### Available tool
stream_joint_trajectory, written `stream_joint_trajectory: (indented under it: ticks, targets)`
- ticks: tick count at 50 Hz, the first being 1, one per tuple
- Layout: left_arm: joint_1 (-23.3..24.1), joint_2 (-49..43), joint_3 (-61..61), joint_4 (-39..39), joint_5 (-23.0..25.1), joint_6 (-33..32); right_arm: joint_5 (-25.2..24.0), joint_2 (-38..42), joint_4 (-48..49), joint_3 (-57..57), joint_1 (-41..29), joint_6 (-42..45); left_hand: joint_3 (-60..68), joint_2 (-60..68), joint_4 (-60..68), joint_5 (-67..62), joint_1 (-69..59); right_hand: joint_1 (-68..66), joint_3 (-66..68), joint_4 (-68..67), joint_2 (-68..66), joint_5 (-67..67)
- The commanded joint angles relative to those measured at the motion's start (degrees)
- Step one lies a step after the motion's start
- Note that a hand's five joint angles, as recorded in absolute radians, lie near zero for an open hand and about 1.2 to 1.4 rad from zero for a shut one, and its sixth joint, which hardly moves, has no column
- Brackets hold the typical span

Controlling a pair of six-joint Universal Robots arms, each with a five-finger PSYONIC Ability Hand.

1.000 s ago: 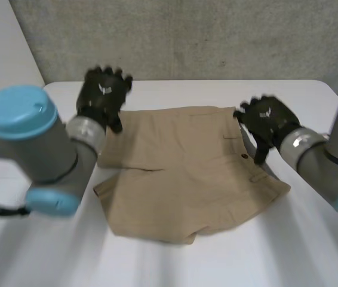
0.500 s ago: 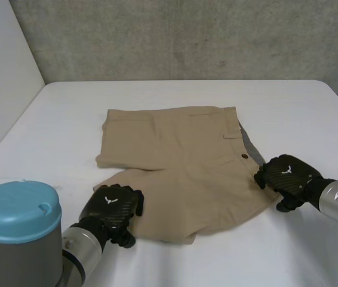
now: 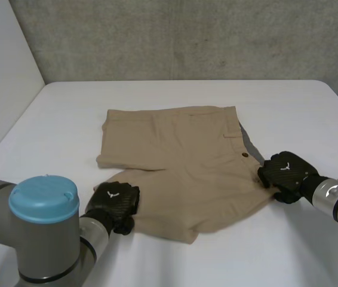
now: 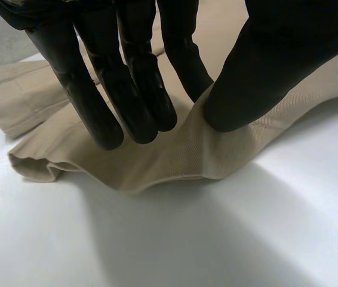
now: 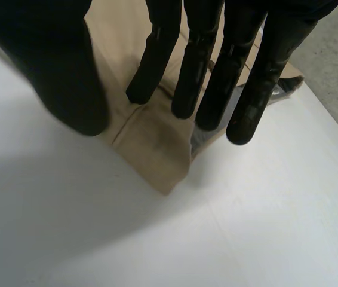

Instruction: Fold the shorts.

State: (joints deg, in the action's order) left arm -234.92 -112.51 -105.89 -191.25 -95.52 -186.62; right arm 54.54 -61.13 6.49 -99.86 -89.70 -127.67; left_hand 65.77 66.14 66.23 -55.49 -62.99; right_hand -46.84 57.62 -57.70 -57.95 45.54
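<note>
Tan shorts (image 3: 181, 161) lie flat on the white table (image 3: 288, 107), waistband toward my right arm, legs toward my left. My left hand (image 3: 114, 203) is at the near corner of a leg hem. In the left wrist view that hand (image 4: 264, 72) pinches a raised ridge of the shorts (image 4: 175, 158) between thumb and fingers. My right hand (image 3: 285, 173) is at the near waistband corner. In the right wrist view its straight fingers (image 5: 211, 78) stand on the shorts (image 5: 151, 143), its thumb is down at the cloth's edge, and the corner lies flat between them.
A grey concrete wall (image 3: 187, 36) runs behind the table's far edge, with a white panel (image 3: 2, 72) at the far left. A strip of grey lining (image 3: 249, 146) shows along the waistband. Bare table surrounds the shorts on all sides.
Both hands came from the far corners of the shorts to the near corners. The left hand's fingers then closed on the hem, and the right hand's fingers drew closer together on the waistband corner.
</note>
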Motion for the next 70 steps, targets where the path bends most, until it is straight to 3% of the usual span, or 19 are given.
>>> stream_joint_trajectory:
  ticks: [1, 7, 14, 20, 22, 27, 33, 34, 37, 38, 39, 43, 52, 56, 61, 65, 70]
  targets:
    - [-1.2, -1.6, 1.9, -1.9, -1.8, -4.2, 0.8, 0.0, -0.2, 1.2, 0.0, -0.8, 14.2, 13.9, 13.8, -14.5, -17.0, -33.2, 22.4, -22.3, -22.0, 24.5]
    - [-3.0, -3.9, 5.9, -2.5, -3.5, -11.3, 1.3, -2.3, -2.6, -1.5, -2.0, -2.2, 14.2, 13.9, 13.8, -14.5, -17.0, -33.2, 22.4, -22.3, -22.0, 24.5]
    - [-9.4, -4.7, 12.3, -5.4, -4.0, -15.9, 0.9, -8.2, -8.9, -3.5, -8.0, -7.6, 14.2, 13.9, 13.8, -14.5, -17.0, -33.2, 22.4, -22.3, -22.0, 24.5]
    - [-11.3, -9.1, 17.0, -5.7, -3.7, -22.4, 2.7, -8.8, -9.6, -2.5, -13.5, -16.3, 14.2, 13.9, 13.8, -14.5, -17.0, -33.2, 22.4, -22.3, -22.0, 24.5]
    - [-10.9, -10.2, 17.6, -5.8, -3.7, -23.4, 4.6, -9.0, -9.1, -1.7, -14.4, -20.6, 14.2, 13.9, 13.8, -14.5, -17.0, -33.2, 22.4, -22.3, -22.0, 24.5]
    - [-10.6, -12.9, 20.9, -9.0, -3.9, -24.1, 16.6, -8.1, -4.7, 2.9, -17.9, -33.8, 13.2, 12.9, 12.8, -13.5, -16.0, -33.2, 22.4, -22.3, -22.0, 24.5]
    - [-10.7, -13.3, 24.9, -13.2, -3.7, -24.1, 24.3, -4.4, -0.4, 7.4, -18.6, -34.6, 12.7, 12.4, 12.3, -13.0, -15.5, -33.2, 22.4, -22.3, -22.0, 24.5]
    - [-10.6, -13.4, 25.3, -13.4, -3.7, -24.1, 24.6, -3.4, -0.3, 8.5, -18.9, -34.5, 11.4, 11.0, 10.9, -11.7, -14.2, -33.2, 22.4, -22.3, -22.0, 24.5]
    - [-10.1, -13.4, 25.5, -13.3, -3.5, -24.0, 24.6, -2.2, -0.1, 9.9, -20.2, -34.6, -13.2, -13.6, -13.7, 13.0, 10.5, -33.2, 22.4, -22.3, -22.0, 24.5]
    - [-9.5, -13.4, 25.0, -13.2, -3.4, -24.1, 24.8, -1.3, -0.1, 10.5, -20.8, -34.6, -29.5, -29.9, -29.9, 29.2, 26.7, -33.2, 22.4, -22.3, -22.0, 24.5]
    - [-8.9, -13.4, 24.9, -13.2, -3.4, -24.1, 24.9, -0.9, -0.1, 10.7, -21.0, -34.6, -32.6, -33.0, -33.1, 32.4, 29.9, -33.2, 22.4, -22.3, -22.0, 24.5]
    - [-6.1, -11.0, 21.7, -12.7, -3.4, -23.9, 25.3, -0.1, 0.1, 10.7, -21.3, -34.6, -34.4, -34.7, -34.8, 34.1, 31.6, -33.2, 22.4, -22.3, -22.0, 24.5]
    - [-5.5, 5.1, 7.9, -11.6, -3.8, -23.0, 25.4, 1.3, 0.2, 11.7, -21.3, -34.5, -32.5, -32.9, -33.0, 32.2, 29.7, -33.2, 22.4, -22.3, -22.0, 24.5]
    - [-5.1, 11.7, 1.9, -9.1, -4.0, -20.8, 25.4, 1.5, 0.2, 11.7, -21.4, -34.5, -28.5, -28.8, -28.9, 28.2, 25.7, -33.2, 22.4, -22.3, -22.0, 24.5]
    - [-3.0, 18.7, -3.0, -2.4, -4.7, -11.8, 25.4, 1.9, 0.1, 11.5, -21.6, -34.5, -27.5, -27.8, -27.9, 27.2, 24.7, -33.2, 22.4, -22.3, -22.0, 24.5]
    - [-2.6, 19.6, -3.9, 0.9, -7.4, -2.7, 25.3, 2.2, 0.0, 11.6, -22.6, -34.5, -27.5, -27.8, -27.9, 27.2, 24.7, -33.2, 22.4, -22.3, -22.0, 24.5]
    - [-3.0, 15.7, -2.9, 0.8, -10.3, 4.1, 25.2, 1.9, -0.2, 11.4, -22.7, -34.5, -24.6, -25.0, -25.1, 24.3, 21.8, -33.2, 22.4, -22.3, -22.0, 24.5]
